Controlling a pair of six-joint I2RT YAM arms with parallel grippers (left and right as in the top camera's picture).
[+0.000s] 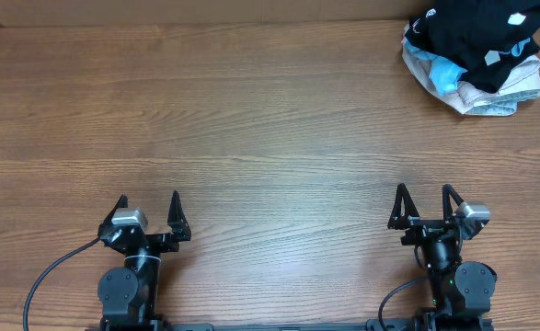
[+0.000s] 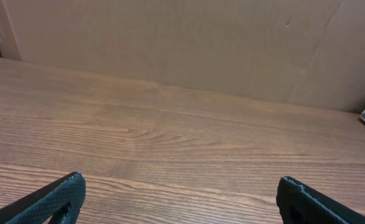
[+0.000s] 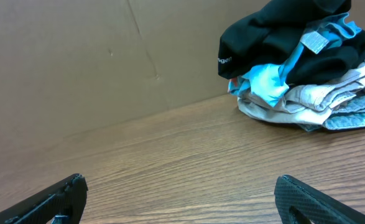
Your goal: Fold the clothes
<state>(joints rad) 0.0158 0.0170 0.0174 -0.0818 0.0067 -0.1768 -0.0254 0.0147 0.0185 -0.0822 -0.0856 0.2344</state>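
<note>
Left pincer (image 1: pixel 149 197) and right pincer (image 1: pixel 424 191) gape empty. Far ahead of the right one, the black garment (image 1: pixel 472 32) looks limp and light; pinch a loose edge.

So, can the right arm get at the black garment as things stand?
Probably yes: the black garment lies uncovered at the far right corner, only bare table between it and the open right gripper, though the stretch looks long.
</note>
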